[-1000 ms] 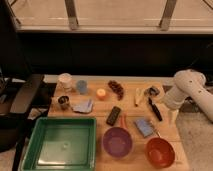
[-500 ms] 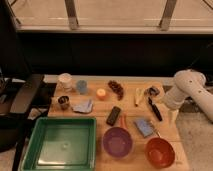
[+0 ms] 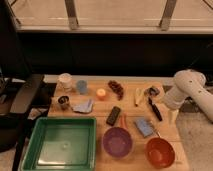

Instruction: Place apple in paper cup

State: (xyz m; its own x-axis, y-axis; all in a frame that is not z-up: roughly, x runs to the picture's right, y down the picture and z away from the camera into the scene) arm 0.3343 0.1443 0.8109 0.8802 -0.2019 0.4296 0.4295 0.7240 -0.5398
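Whether the gripper (image 3: pixel 171 117) is open or closed cannot be told; it hangs off the white arm (image 3: pixel 187 88) at the right edge of the table (image 3: pixel 166 131), well apart from the apple (image 3: pixel 101 93). The apple sits on the wood in the upper middle of the tabletop, resting free. To its left stands the light blue cup (image 3: pixel 82 87), and further left, near the table's upper left corner, the paper cup (image 3: pixel 65 81). Below that is the small dark metal cup (image 3: pixel 63 102).

Compared with half a second ago, nothing has shifted: arm, apple and cups lie as they did.

Counted: one apple, three cups, and two bowls, the purple bowl (image 3: pixel 118 142) and the orange-red bowl (image 3: pixel 160 152), both at the lower right. One green tray (image 3: pixel 60 145) fills the lower left.
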